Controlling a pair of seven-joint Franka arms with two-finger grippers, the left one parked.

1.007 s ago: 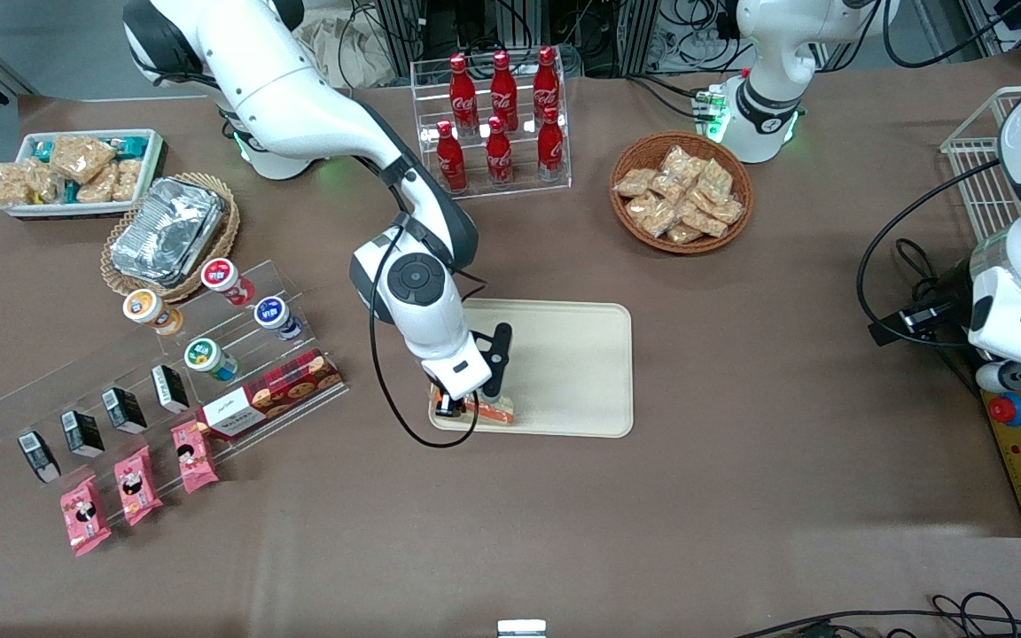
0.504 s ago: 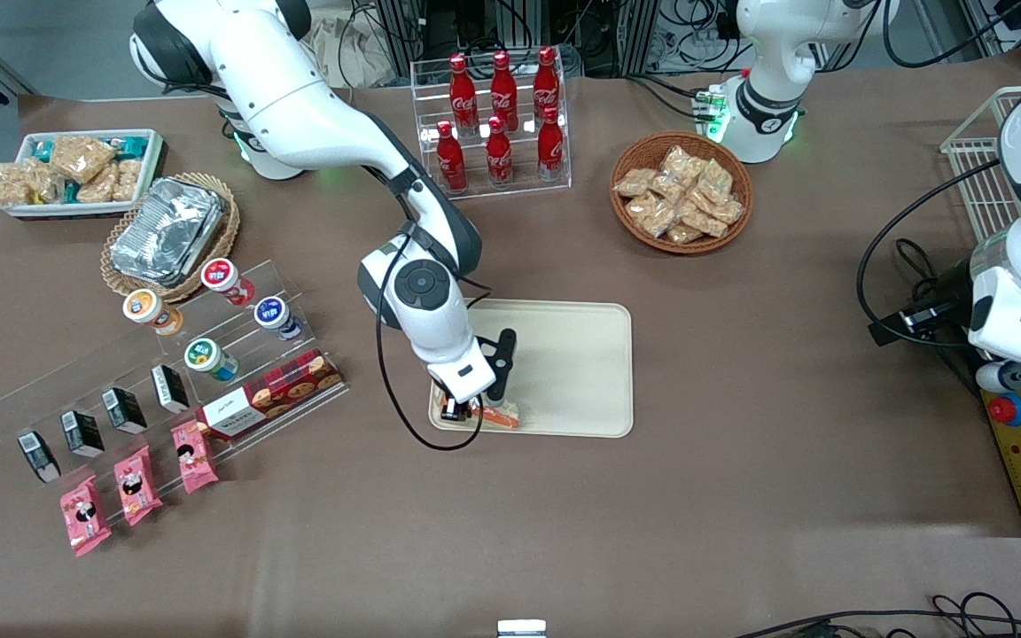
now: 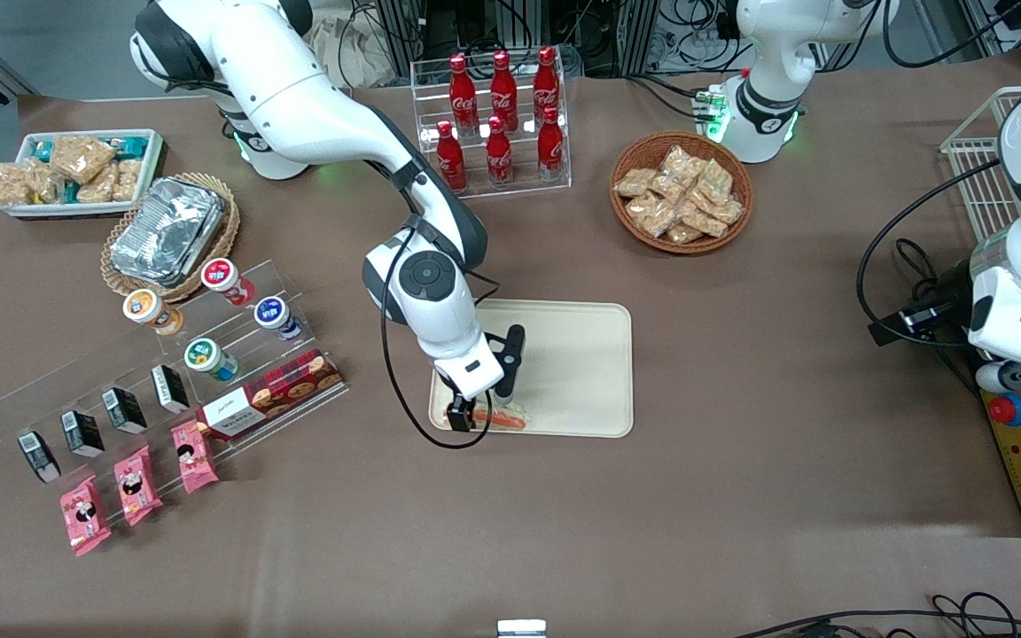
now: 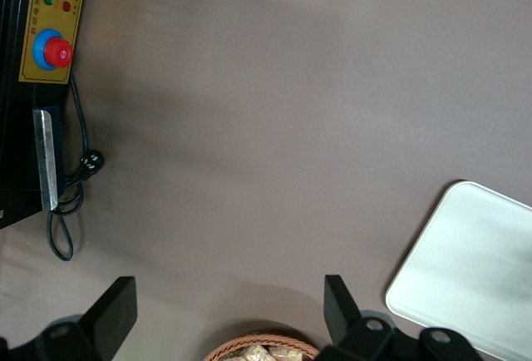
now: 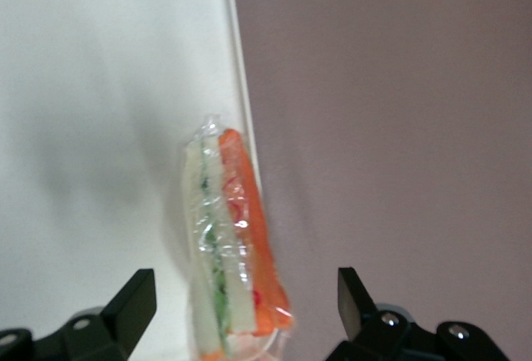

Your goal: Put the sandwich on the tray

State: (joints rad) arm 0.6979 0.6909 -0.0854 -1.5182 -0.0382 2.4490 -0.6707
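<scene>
One sandwich (image 3: 503,416) is seen lying on the tray (image 3: 577,368), against the rim nearest the front camera, at the corner toward the working arm's end. The gripper (image 5: 241,315) is held just above it with fingers spread apart, nothing grasped. A wicker basket (image 3: 681,192) is filled with tan snack packets. Red bottles (image 3: 499,120) are ranked in a clear rack, well apart from the tray.
</scene>
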